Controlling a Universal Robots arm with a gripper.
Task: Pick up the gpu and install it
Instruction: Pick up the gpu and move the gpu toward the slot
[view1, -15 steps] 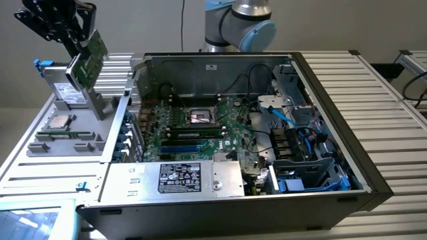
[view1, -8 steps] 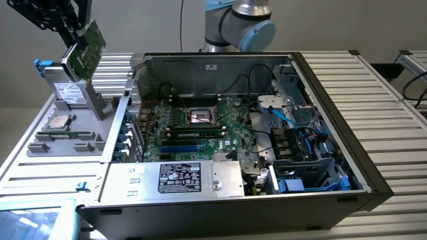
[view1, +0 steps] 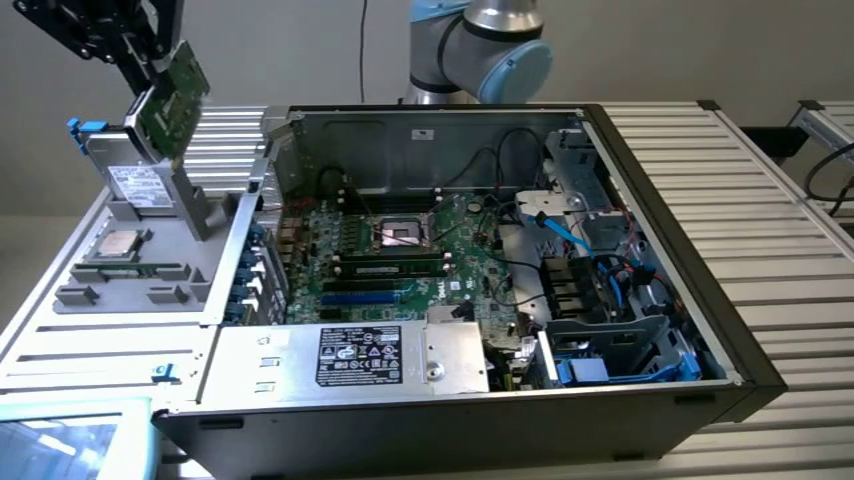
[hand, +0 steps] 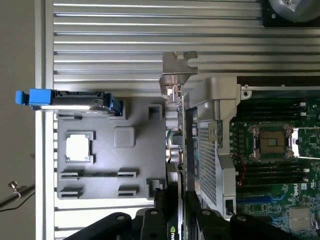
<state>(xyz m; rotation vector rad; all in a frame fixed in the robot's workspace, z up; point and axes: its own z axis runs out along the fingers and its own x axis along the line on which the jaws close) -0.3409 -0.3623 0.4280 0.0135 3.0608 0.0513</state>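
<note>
Holding: the gripper (hand: 175, 222) is closed narrow on the gpu (view1: 180, 95), with the card edge-on between its fingers.
Gpu position: raised above the grey parts tray (view1: 134, 300), beside the open computer case (view1: 747, 370).
Done: pickup, I'd say.
Left: seating it on the motherboard (view1: 454, 270).

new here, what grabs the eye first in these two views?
The gripper holding the gpu aloft at the exterior view's upper left, up by the grey parts tray. Then the open computer case in the middle, its green motherboard and CPU socket exposed.
</note>
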